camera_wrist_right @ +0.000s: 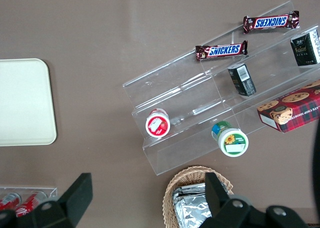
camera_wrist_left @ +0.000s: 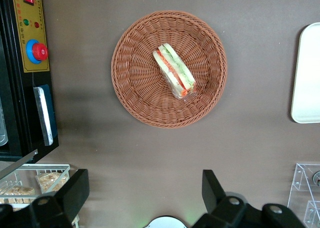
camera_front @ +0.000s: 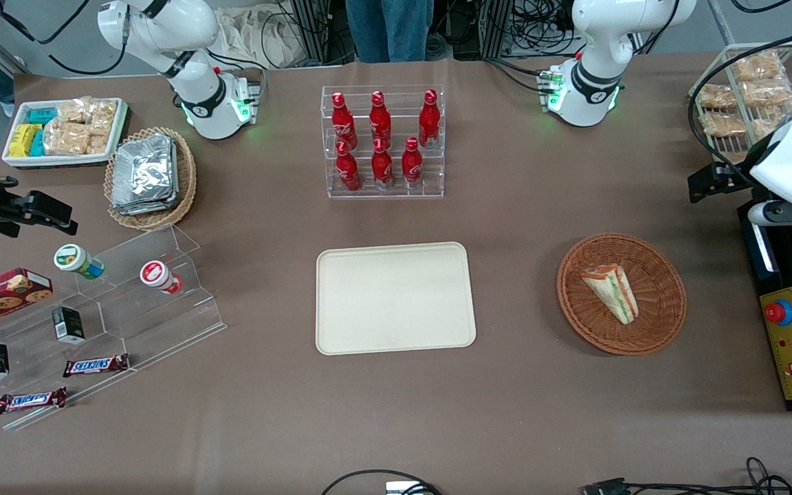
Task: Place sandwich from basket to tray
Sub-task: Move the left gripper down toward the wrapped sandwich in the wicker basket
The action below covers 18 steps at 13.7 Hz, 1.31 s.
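While the sandwich (camera_wrist_left: 174, 71) lies in the basket (camera_wrist_left: 135, 95), at three o'clock from the bare tray (camera_front: 396, 330), my gripper (camera_wrist_left: 145, 190) hangs released above the desk (camera_front: 526, 220), so I judge descent comes next.

Tray (camera_wrist_left: 306, 72) cut off by wrist view's edge.

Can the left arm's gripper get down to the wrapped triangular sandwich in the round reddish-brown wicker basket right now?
Probably yes. The gripper hangs open above the table beside the basket, and the sandwich lies alone in it.
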### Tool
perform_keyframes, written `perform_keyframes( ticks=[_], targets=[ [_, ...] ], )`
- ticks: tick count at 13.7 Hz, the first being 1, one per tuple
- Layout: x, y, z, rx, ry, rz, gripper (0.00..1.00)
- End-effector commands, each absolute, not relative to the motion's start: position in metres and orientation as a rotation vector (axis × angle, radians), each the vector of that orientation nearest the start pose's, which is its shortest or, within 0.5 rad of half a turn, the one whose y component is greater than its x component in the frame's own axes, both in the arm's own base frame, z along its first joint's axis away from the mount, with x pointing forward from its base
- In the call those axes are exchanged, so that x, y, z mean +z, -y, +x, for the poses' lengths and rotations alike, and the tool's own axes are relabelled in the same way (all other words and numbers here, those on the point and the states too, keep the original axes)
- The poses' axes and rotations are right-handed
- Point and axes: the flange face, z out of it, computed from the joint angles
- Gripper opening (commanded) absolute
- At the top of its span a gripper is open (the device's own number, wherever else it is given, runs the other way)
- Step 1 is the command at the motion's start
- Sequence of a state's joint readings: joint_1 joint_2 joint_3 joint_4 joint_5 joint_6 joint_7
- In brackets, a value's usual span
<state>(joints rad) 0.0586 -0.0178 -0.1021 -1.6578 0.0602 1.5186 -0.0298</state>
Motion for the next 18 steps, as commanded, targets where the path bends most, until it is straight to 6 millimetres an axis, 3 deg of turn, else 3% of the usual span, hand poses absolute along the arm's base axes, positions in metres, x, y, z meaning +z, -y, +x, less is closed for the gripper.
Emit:
perform_keyframes(
  ticks=[1,9,11,15,18],
  targets=[
    [0.591,0.015,0.536,0.175,-0.017,-3.081,1.0],
    [0.59,0.014,0.535,0.18,-0.001,-3.082,1.0],
    [0.584,0.008,0.537,0.194,0.097,-3.078,1.0],
    [0.541,0.001,0.552,0.285,0.313,-3.048,1.0],
    [0.488,0.001,0.578,0.344,0.489,-3.03,1.0]
  ],
)
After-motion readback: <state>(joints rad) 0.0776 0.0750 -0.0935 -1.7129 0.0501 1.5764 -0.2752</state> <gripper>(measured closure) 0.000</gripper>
